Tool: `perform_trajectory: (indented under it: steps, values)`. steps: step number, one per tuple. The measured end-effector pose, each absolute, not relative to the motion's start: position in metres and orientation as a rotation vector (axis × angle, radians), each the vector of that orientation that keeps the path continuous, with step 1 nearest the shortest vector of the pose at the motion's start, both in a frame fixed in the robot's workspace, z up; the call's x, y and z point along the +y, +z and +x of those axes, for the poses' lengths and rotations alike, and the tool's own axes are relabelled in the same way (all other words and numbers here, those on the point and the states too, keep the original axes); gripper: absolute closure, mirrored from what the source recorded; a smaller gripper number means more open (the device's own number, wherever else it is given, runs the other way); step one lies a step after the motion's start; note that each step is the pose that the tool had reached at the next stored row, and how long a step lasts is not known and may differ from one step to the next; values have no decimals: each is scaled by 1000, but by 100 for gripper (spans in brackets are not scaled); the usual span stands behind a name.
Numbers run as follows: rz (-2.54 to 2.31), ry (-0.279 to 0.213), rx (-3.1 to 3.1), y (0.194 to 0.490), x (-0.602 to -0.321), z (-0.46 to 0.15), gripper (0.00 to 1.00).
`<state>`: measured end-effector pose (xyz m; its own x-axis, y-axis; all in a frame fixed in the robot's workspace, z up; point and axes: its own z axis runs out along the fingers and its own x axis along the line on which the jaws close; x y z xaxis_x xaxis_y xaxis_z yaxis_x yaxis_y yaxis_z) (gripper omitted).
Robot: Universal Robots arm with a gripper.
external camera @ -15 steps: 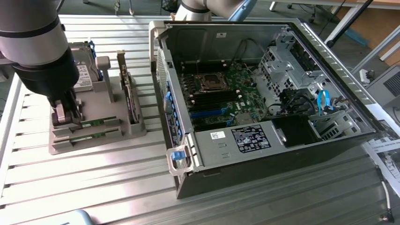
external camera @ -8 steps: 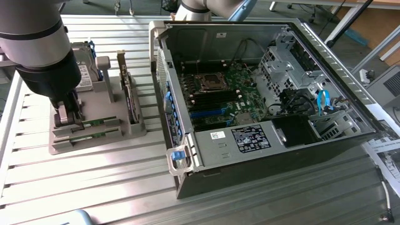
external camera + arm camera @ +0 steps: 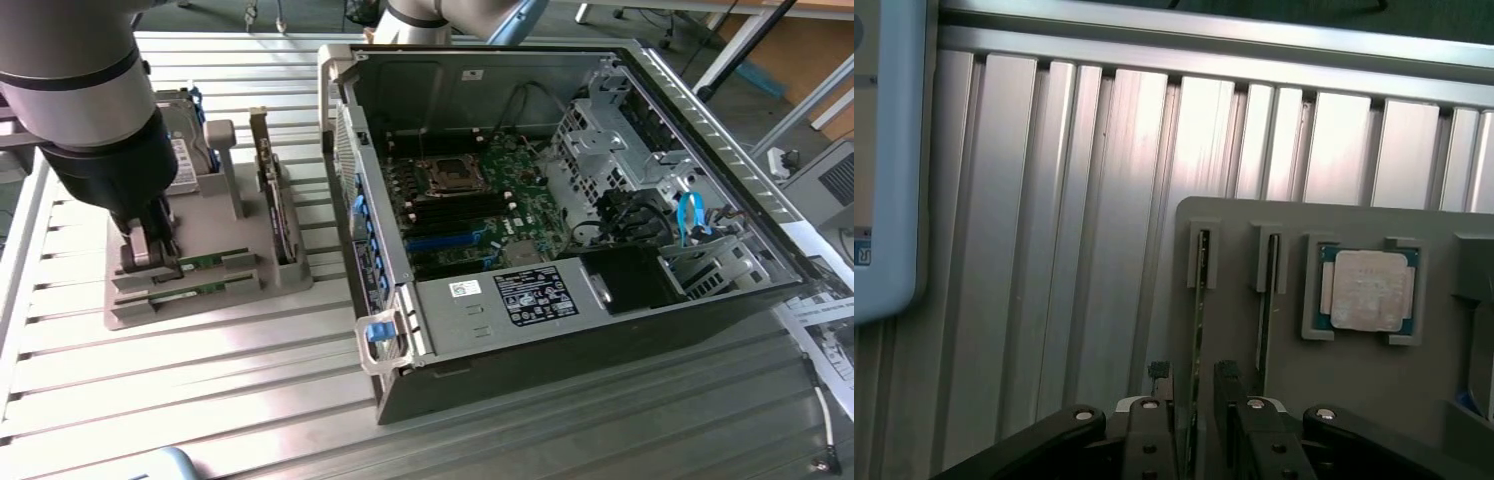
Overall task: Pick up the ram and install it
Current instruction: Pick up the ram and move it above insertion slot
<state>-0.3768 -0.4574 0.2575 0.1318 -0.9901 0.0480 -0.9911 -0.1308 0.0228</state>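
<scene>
Green ram (image 3: 1200,300) stands on edge in its grey holder (image 3: 1374,400), between my tool's (image 3: 1194,385) partly open fingers and not yet gripped.
In the outside view the tool (image 3: 150,258) sits low over the holder on the bench (image 3: 200,400). I judge the ram light, stiff and fragile, so I'd pinch its flat faces.

The bench (image 3: 200,400) was a bed of ribbed aluminium slats laid side by side, and light lay on them in pale, washed-out bands. Beyond its far edge a dull grey-green floor (image 3: 667,35) showed. It was crossed by a thin metal leg (image 3: 801,110) and a black pole (image 3: 747,45), with a brown board (image 3: 821,40) behind them at the exterior view's right.
</scene>
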Motion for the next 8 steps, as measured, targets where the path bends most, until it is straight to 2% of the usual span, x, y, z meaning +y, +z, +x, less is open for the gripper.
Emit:
perform_trajectory:
  steps: [8]
  values:
    - [2326,33,-2038,254,-458,-376,70]
